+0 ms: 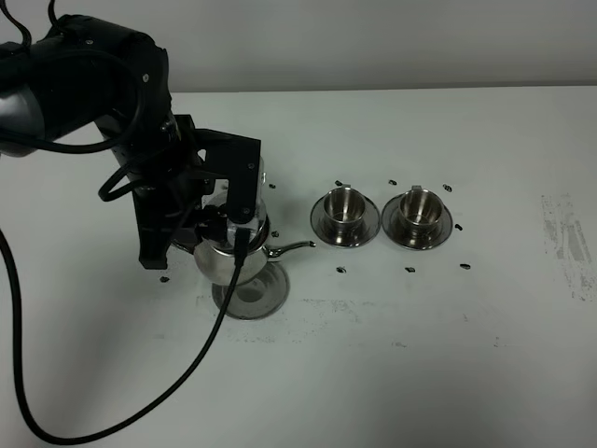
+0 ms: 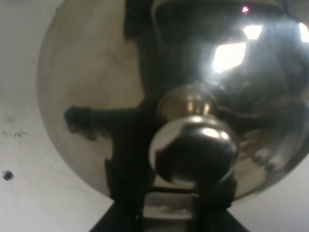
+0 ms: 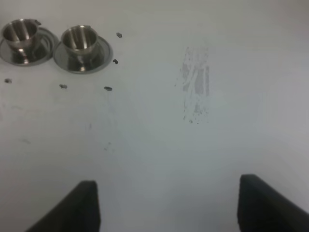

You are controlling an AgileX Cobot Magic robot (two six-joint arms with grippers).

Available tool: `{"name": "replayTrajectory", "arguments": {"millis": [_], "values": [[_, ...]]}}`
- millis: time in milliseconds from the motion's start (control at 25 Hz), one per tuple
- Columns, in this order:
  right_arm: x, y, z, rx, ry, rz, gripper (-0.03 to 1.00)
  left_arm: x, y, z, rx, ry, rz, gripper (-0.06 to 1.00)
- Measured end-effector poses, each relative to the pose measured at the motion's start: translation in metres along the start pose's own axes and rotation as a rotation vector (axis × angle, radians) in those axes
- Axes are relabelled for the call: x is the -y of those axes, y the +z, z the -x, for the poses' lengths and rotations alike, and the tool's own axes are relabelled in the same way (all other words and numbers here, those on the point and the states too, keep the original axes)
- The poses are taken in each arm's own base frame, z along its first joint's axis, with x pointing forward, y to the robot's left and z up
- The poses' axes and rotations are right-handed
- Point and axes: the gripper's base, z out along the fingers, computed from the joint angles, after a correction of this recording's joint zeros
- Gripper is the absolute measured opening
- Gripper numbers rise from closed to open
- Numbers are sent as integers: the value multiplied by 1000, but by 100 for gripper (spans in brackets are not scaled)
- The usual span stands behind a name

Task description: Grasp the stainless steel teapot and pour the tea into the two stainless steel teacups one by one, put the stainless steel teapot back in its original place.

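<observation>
Exterior high view: the left arm reaches down over the stainless steel teapot (image 1: 229,259) at the left of the white table (image 1: 420,373). The left end effector (image 1: 224,233) is closed against the pot's upper part, on the side away from the spout (image 1: 291,247), which points right toward the cups. The pot's base overlaps the far-left edge of the round steel saucer (image 1: 256,299); whether it rests on the saucer or hangs just above it I cannot tell. To the right, well apart from the pot, the left teacup (image 1: 343,207) and the right teacup (image 1: 417,210) stand upright side by side, each on its own saucer, with small dark specks scattered around them. A black cable (image 1: 187,373) loops from the arm down across the front of the table.

Left wrist view: the teapot's domed lid (image 2: 87,96) fills the picture, with its round knob (image 2: 193,150) in the middle. The left end effector (image 2: 169,212) shows as dark fingers drawn together at the pot's edge, gripping the pot.

Right wrist view: the right end effector (image 3: 169,208) stands wide open and holds nothing, over bare table (image 3: 145,145). Both teacups (image 3: 20,30) (image 3: 79,37) sit on their saucers far from it, and a greyish scuffed patch (image 3: 195,82) marks the table surface.
</observation>
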Motion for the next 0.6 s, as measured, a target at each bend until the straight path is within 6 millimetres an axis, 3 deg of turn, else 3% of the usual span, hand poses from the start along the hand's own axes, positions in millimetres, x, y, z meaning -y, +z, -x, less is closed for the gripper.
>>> {"name": "replayTrajectory", "arguments": {"millis": [600], "values": [[0, 0, 0, 0, 0, 0, 58, -18, 5, -21, 51, 140, 61, 19]]}}
